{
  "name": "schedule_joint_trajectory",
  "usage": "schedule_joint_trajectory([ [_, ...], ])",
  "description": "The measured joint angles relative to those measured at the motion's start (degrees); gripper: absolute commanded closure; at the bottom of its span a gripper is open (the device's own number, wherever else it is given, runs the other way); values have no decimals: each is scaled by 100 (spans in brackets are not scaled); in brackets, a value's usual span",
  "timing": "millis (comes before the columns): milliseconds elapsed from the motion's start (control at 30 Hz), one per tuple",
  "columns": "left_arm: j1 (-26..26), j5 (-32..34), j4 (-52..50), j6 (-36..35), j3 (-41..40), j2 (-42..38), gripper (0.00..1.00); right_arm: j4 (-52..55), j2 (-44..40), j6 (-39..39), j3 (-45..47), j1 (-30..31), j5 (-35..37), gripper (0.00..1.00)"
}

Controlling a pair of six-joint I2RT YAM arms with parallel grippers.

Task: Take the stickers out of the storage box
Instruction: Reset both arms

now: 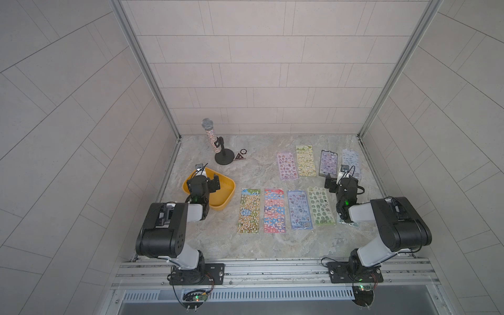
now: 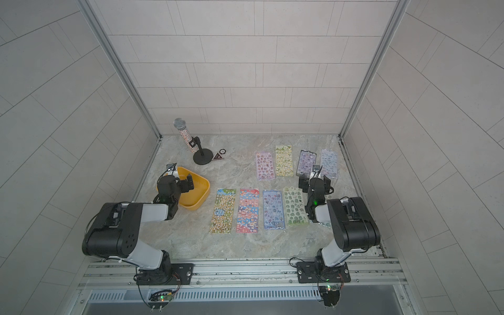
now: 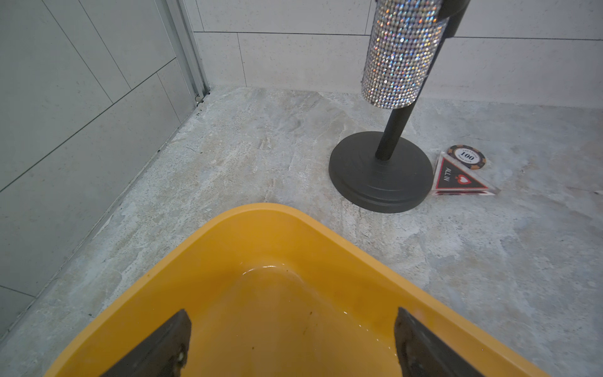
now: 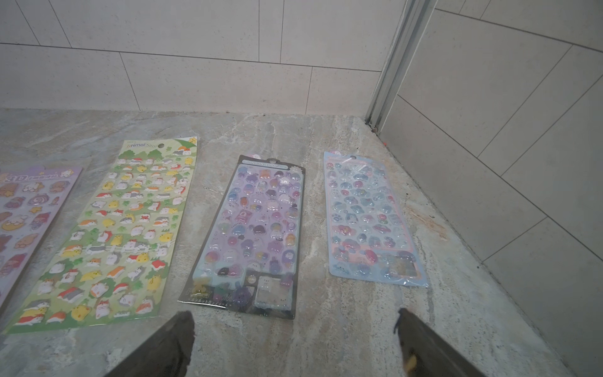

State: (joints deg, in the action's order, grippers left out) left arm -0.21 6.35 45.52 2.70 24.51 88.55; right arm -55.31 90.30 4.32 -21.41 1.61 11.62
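Both sets of fingers are spread wide, holding nothing. The left gripper (image 3: 292,326) hangs over the storage box (image 1: 225,197), mid-left in both top views — what I can see inside is bare. The stickers (image 1: 274,210) lie flat in two rows to the right of it, long axes up-down in frame — the right gripper (image 4: 293,326) is nearer. Looks done to me.

Box (image 1: 227,191): shallow yellow-orange tub with rounded corners, upright, directly under left gripper (image 1: 215,183). Its floor is bare and glossy in the left wrist view.

Stickers (image 1: 273,210): glossy sheets, flat and face up, well clear of the box, in two rows.
- Far row, just ahead of right gripper (image 4: 293,329): pink sheet (image 1: 287,165), yellow-green sheet (image 4: 107,235), purple sheet (image 4: 251,228) nearest the tips, pale blue sheet (image 4: 368,218).
- Near row, between the grippers: yellow sheet (image 1: 249,210), red sheet (image 2: 247,210), blue sheet (image 1: 299,209), green sheet (image 1: 321,206).
- Ninth sheet (image 1: 354,224): behind right gripper, mostly hidden.
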Motion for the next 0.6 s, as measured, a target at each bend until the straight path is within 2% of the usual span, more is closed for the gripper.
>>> schedule_joint_trajectory([
  [600, -37, 61, -138, -26, 20, 2, 0, 31, 0, 22, 0, 0, 0, 0],
])
